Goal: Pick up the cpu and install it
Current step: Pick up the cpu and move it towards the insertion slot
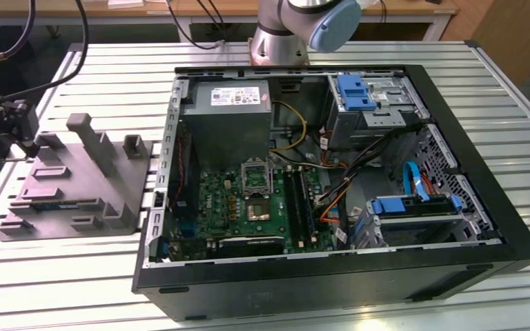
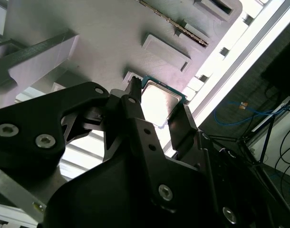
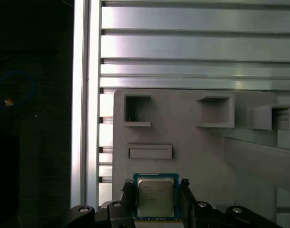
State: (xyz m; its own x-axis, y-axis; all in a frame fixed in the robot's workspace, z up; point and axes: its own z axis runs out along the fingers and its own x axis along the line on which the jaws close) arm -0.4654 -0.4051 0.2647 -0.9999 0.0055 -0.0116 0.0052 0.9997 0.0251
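Gripper (image 3: pixel 157 187) is clenched on the cpu (image 3: pixel 155 200), one finger (image 3: pixel 128 191) against each opposite edge, with the chip held in the air, higher than the grey fixture plate (image 3: pixel 183 137). Ahead lie a shallow rectangular recess (image 3: pixel 149 152) and square pockets (image 3: pixel 137 110). Beside the fingers, the slotted aluminium table (image 3: pixel 192 42) ends at its side rail (image 3: pixel 81 95).
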